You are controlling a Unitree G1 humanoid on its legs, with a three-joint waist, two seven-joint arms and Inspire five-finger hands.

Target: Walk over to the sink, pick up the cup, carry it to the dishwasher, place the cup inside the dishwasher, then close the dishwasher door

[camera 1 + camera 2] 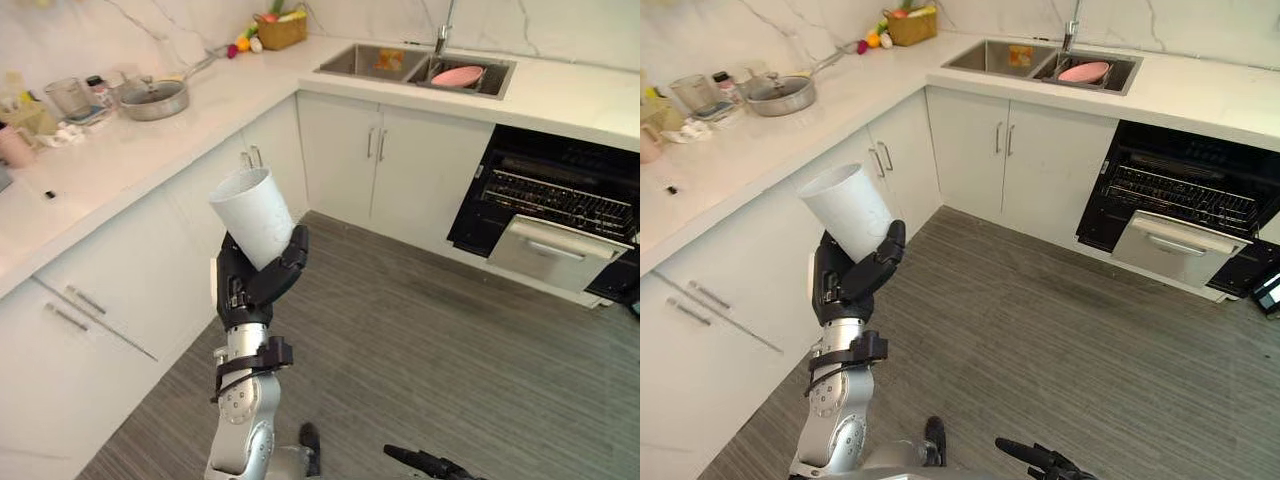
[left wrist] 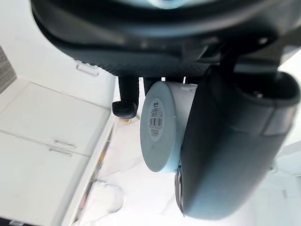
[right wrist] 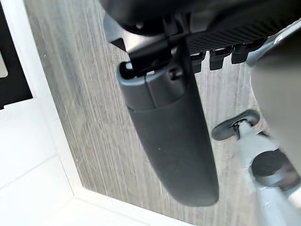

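Pan on countertop; fruit basket at back corner.

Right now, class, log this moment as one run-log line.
phase: carry | left hand: shut on white cup, cup tilted | right hand: low, empty | dishwasher: open, ahead to the right

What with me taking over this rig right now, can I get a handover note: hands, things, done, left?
Left hand shut on the white cup, raised over the floor by the corner cabinets.
Right hand open, low, holding nothing.
Dishwasher stands open to the right of the sink.
Done: cup picked up.
Left: carry it over, set it inside, shut the dishwasher.
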